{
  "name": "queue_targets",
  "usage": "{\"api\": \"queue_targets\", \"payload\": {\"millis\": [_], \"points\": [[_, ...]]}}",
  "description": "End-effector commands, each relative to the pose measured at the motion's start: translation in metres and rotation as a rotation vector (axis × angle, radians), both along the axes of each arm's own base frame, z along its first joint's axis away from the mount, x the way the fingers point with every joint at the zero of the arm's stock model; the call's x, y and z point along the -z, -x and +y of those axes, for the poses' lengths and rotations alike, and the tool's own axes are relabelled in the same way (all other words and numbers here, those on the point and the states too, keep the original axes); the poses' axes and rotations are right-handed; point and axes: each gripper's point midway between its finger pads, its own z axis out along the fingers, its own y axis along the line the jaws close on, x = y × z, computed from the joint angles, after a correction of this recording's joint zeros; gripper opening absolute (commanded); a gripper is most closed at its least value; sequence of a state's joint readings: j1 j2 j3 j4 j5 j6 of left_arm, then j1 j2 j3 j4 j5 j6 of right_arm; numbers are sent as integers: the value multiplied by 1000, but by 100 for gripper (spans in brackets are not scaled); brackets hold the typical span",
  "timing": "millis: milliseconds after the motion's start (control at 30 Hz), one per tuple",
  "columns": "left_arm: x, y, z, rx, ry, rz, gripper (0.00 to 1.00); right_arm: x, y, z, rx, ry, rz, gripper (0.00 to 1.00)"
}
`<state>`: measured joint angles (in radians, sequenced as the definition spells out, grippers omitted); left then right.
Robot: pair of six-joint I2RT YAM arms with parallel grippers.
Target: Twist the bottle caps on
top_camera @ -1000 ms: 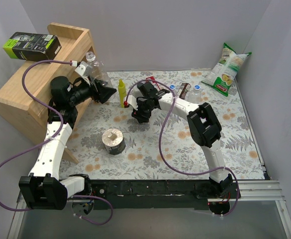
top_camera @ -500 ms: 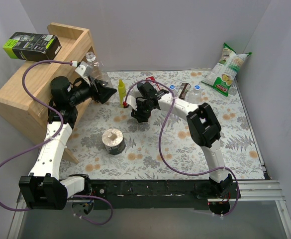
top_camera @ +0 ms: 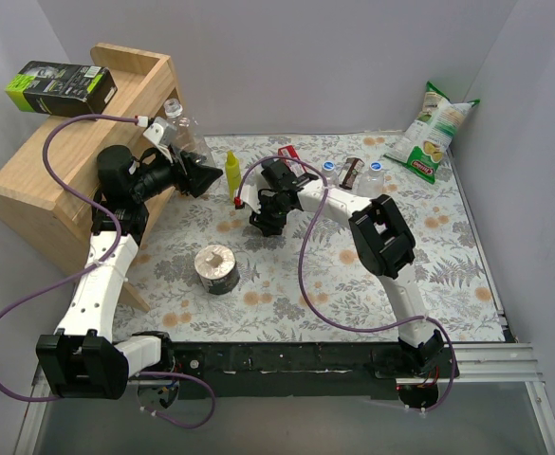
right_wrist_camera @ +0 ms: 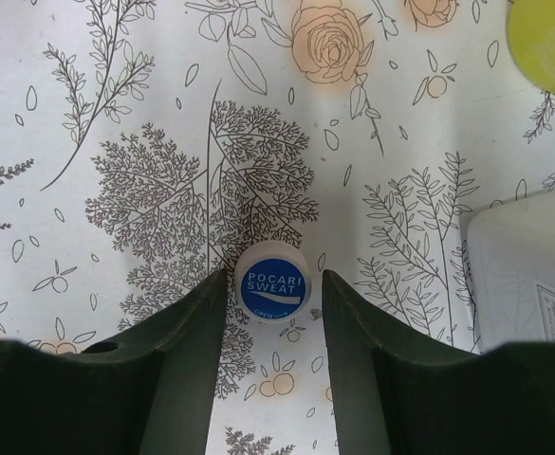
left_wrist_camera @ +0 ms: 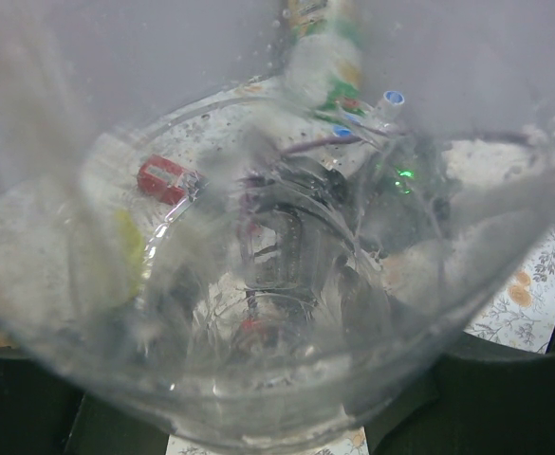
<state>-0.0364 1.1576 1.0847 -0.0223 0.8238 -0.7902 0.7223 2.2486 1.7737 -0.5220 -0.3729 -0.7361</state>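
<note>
The left arm (top_camera: 101,275) and the right arm (top_camera: 405,299) are wearing white shells between bulky black joint housings, each one sitting on a black base block at the near edge. A thin purple cable (top_camera: 307,275) is trailing alongside each arm, and the right gripper (right_wrist_camera: 271,284) is showing two matte dark fingers (right_wrist_camera: 168,365), one of them carrying a small round hole

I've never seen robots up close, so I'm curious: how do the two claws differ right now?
The left gripper is shut on a clear bottle, while the right gripper is open and holds nothing. The left gripper sits beside the wooden box, aimed across the table; the right gripper points down at a slant, its fingers straddling a blue cap. Both are black two-finger grippers.
</note>
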Motion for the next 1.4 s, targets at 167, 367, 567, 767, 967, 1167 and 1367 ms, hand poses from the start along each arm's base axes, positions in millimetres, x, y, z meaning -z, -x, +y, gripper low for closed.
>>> {"api": "queue_targets", "payload": {"millis": [167,367,567,767,967,1167,1367], "points": [[18,-5,0,17,4,49,0,-6,-4,15,-12,-42,-4,49],[22,-6,-1,23,5,61,0,1,1,12,-31,-30,14,42],[30,-2,-2,39,-8,65,0,-14,12,9,-63,-27,45,24],[38,8,-13,165,-58,14,0,-92,41,-6,-131,-95,13,20],[42,20,-58,335,-175,-110,0,-186,92,-53,-185,-119,-39,20],[98,45,-96,441,-252,-97,0,-243,116,-109,-165,-113,-165,20],[146,73,-111,506,-277,-105,0,-284,128,-130,-107,-137,-215,21]]}}
